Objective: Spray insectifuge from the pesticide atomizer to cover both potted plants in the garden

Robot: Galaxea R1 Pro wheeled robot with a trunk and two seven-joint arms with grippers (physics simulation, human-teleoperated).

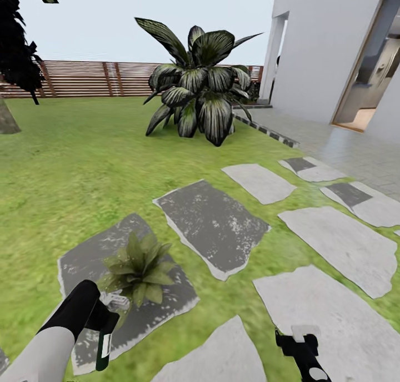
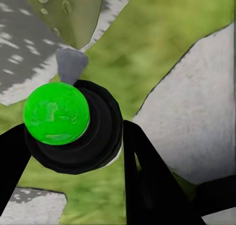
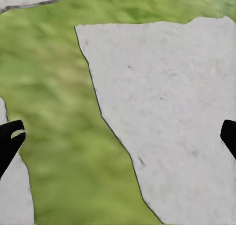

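The left gripper (image 2: 73, 156) is clamped on the atomizer's (image 1: 104, 346) barrel (small, light, rigid, likely slick; grip mid-body, nozzle clear), just beside the plant (image 1: 138, 268); the right gripper (image 1: 298, 339) is spread, empty.

Flat, even daylight over a rendered garden, with soft, slightly blurred textures.

A pale overcast sky lights the lawn (image 1: 83, 165) evenly; no clear light direction, cast shadows faint or missing. Grass looks smeared, more so toward the head view's edges. The house wall (image 1: 322, 54) leans, showing wide-angle distortion. Wrist views are blurry up close; stepping stone (image 3: 167, 117) edges stay crisp.
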